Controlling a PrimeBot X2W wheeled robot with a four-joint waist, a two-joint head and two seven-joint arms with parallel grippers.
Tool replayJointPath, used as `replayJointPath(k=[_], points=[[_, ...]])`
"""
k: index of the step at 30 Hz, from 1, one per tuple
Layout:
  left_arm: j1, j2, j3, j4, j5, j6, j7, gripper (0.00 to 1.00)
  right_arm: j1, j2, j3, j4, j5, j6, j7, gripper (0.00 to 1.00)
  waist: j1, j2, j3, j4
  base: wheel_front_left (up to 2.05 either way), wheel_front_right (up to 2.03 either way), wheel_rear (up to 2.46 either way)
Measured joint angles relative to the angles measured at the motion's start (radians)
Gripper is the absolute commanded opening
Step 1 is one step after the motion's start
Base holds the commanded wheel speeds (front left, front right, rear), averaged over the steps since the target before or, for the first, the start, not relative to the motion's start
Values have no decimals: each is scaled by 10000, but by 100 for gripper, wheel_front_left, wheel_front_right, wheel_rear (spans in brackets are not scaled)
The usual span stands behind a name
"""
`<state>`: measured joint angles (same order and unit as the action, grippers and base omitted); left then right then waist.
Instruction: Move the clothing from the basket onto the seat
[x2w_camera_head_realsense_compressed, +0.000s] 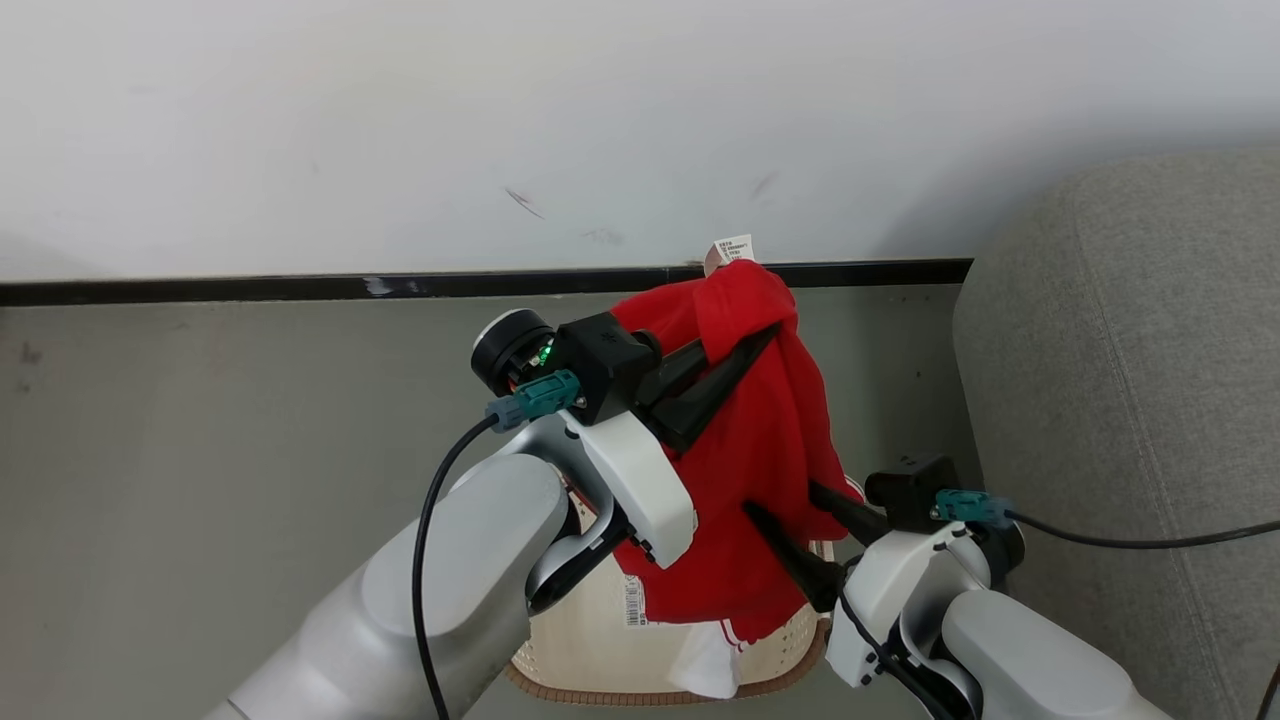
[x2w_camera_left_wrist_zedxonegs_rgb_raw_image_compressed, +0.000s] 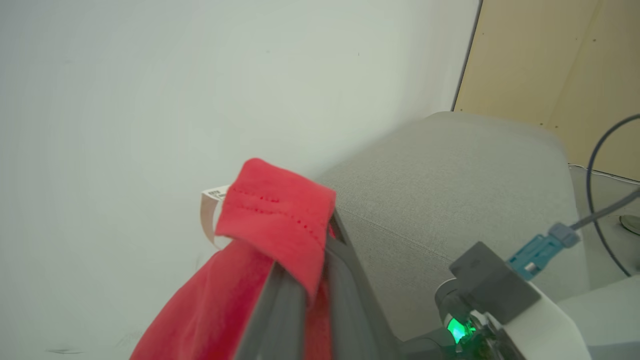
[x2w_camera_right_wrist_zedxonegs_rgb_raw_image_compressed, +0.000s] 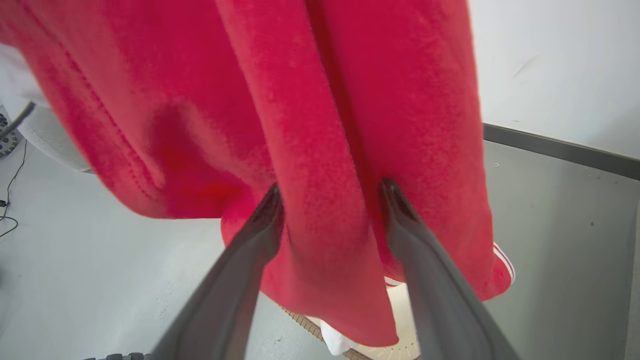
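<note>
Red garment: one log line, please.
left jaws shut on red fabric garment, lifted | right jaws open around fold | cream perforated basket below

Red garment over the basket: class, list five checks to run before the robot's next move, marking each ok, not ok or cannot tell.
1. Top hold: left end effector shut on the garment: ok.
2. Lower hold: right end effector closed on the hanging fold: not ok; its jaws stand open with the fold between them.
3. Hem lifted clear of the basket: cannot tell.
4. Nothing left in the basket: cannot tell; white fabric shows at its rim.
5. Landing spot: seat on the robot's right, visible part bare: ok.
</note>
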<state>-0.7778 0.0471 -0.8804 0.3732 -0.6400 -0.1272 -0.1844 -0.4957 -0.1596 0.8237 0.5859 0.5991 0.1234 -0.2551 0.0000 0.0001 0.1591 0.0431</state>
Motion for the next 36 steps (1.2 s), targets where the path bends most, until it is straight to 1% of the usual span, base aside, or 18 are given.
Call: replayJointPath(k=[1,4,5,6,7,18,22,28,33,36], points=[[0,-4,-6,-8,-27,0,-2,0,-60,17,31,63,61,0,0,46,0,0,24,17,0,0,0],[-1,-6,-17,-33,-115,0,-4,0,-215,25,121,257,209,0,2,42,0,0,95,64,0,0,0],[-1,-8,-31,-48,-117,0,-4,0,-271,25,130,330,284,0,0,38,0,0,117,78,0,0,0],[-1,-8,-44,-67,-127,0,-6,0,-308,23,140,376,330,0,0,14,0,0,137,91,0,0,0],[-2,-10,-56,-82,-128,0,-8,0,-352,13,171,418,376,0,0,0,0,0,158,103,0,0,0],[-141,-21,-29,19,-288,0,-63,0,-714,-36,117,290,635,0,2,0,0,0,233,32,0,0,0],[-140,42,92,222,-337,0,-115,0,-714,-136,-171,6,690,0,2,0,0,0,224,-43,0,0,0],[7,422,288,759,-464,0,-203,0,-626,-483,-688,-493,675,0,2,0,0,0,189,-172,0,0,0],[311,479,295,1060,-548,0,-286,0,-575,-673,-1152,-886,577,0,2,0,0,0,131,-268,0,0,0],[350,539,318,1266,-608,0,-297,0,-397,-677,-1488,-1204,453,0,2,0,0,0,95,-340,0,0,0]])
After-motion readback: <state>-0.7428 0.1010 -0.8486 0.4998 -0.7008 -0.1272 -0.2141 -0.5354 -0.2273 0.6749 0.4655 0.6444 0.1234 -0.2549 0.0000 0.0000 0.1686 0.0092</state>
